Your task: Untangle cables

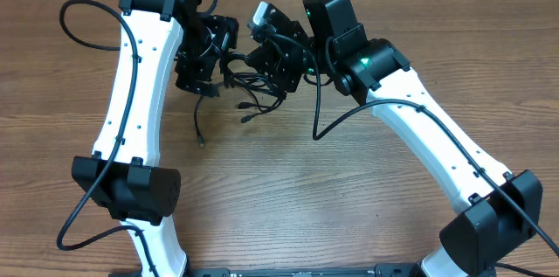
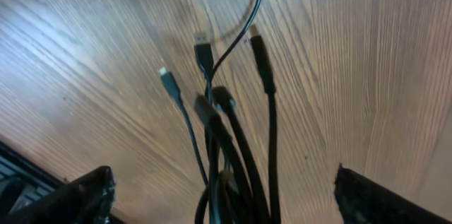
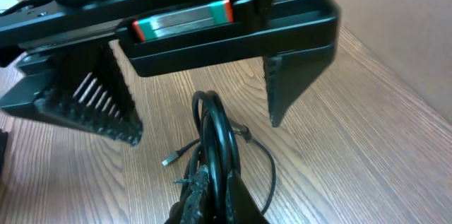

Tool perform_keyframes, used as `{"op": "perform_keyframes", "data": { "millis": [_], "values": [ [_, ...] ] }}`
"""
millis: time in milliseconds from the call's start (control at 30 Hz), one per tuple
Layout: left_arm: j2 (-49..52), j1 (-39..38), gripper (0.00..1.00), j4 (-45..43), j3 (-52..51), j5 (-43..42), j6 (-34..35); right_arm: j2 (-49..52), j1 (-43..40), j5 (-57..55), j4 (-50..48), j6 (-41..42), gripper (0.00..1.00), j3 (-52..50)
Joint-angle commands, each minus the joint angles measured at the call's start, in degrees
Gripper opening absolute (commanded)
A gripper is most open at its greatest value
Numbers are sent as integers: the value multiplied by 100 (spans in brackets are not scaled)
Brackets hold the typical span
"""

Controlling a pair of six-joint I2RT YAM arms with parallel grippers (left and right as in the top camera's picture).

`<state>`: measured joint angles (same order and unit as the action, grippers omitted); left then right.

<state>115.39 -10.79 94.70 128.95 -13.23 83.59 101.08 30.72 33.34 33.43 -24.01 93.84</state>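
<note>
Counter [image 1: 349, 198]: wood-grain top, both arms reaching from the near edge toward 12 o'clock
Plug ends [image 2: 203, 53]: several loose tails trail from the bundle toward 6 o'clock, down at the wood; I cannot tell if they touch it. That part looks freed already
Cables [image 1: 251, 83]: a dark clump just past the counter's middle, toward 12 o'clock, lifted between the two claws and not lying flat
Right claw [image 3: 212, 203]: at 3 o'clock of the clump, fingers together and clamped on the cables. I'd say it is the anchor, keeping the bundle up so the strands hang apart
Left claw [image 2: 224, 181]: at 9 o'clock of the clump, fingers spread wide. The strands run through the gap and neither finger touches them, so it looks placed to pick one cord
Left arm [image 1: 140, 93]: long white link rising from 7 o'clock, wrist bent in toward the clump
Right arm [image 1: 437, 137]: sweeps in from 5 o'clock, wrist turned to face the other claw
Next: my guess is to close on a single strand and draw it toward 9 o'clock
</note>
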Motion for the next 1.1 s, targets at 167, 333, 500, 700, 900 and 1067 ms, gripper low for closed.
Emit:
{"op": "perform_keyframes", "data": {
  "millis": [167, 333, 500, 700, 900, 1067],
  "values": [
    [-129, 76, 100, -57, 44, -1491, 669, -160, -708, 833, -323, 627, 4, 68],
    [-129, 168, 100, -61, 44, -2564, 1550, -160, -916, 1239, -610, 778, 4, 68],
    [-129, 179, 100, -66, 44, -2789, 1932, -160, -922, 1126, -616, 774, 4, 68],
    [-129, 385, 98, -42, 44, -2723, 2166, -160, -1019, 960, -597, 776, 4, 68],
    [-129, 586, 68, -9, 44, -2699, 2326, -160, -1049, 964, -581, 776, 4, 68],
    [-129, 590, 89, -46, 44, -2669, 2358, -160, -1049, 966, -553, 776, 4, 68]
  ]
}}
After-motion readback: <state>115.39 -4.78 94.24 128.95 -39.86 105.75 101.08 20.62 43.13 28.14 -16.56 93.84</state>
